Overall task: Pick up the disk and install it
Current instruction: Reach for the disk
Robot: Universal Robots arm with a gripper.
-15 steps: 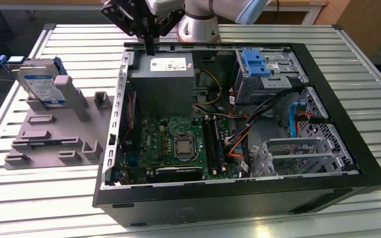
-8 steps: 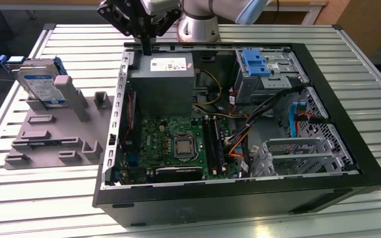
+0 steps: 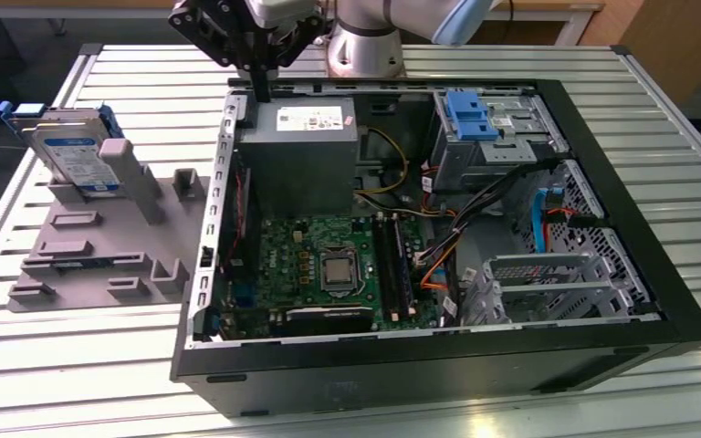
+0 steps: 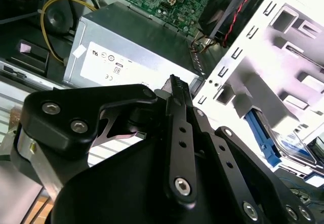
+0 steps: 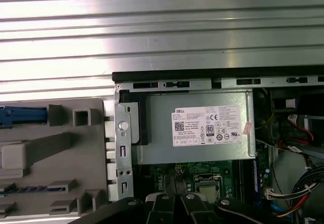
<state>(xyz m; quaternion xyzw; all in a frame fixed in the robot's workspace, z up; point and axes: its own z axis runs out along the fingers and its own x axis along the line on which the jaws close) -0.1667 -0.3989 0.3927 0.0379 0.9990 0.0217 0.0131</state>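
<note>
Exterior view, from its left: we find the disk (image 3: pixel 70 153) standing on a grey moulded fixture (image 3: pixel 95 251), well apart from the computer case (image 3: pixel 643 301). It appears to rest on a short end, its long axis rising steeply and leaning a little back, its broad labelled face turned toward the camera. We see a flat silver-grey drive with a white-and-blue label and blue plastic rails showing at both upper corners. In the second wrist view we see one blue rail running along its side. A grey post of the fixture stands just in front of its lower corner. Further right, the gripper (image 3: pixel 258 89) hangs over the case's far wall, just beside the grey power supply box (image 3: pixel 296 151). Its fingers are pressed together with nothing between them. Inside the open case we see the green motherboard (image 3: pixel 326 265), and toward the exterior view's right a bare blue bracket (image 3: pixel 466 114) on top of a metal drive cage. Fixture and case both sit on a table (image 3: pixel 58 374) of ribbed silvery metal slats, and beyond its far edge we make out wooden furniture (image 3: pixel 679 36).
</note>
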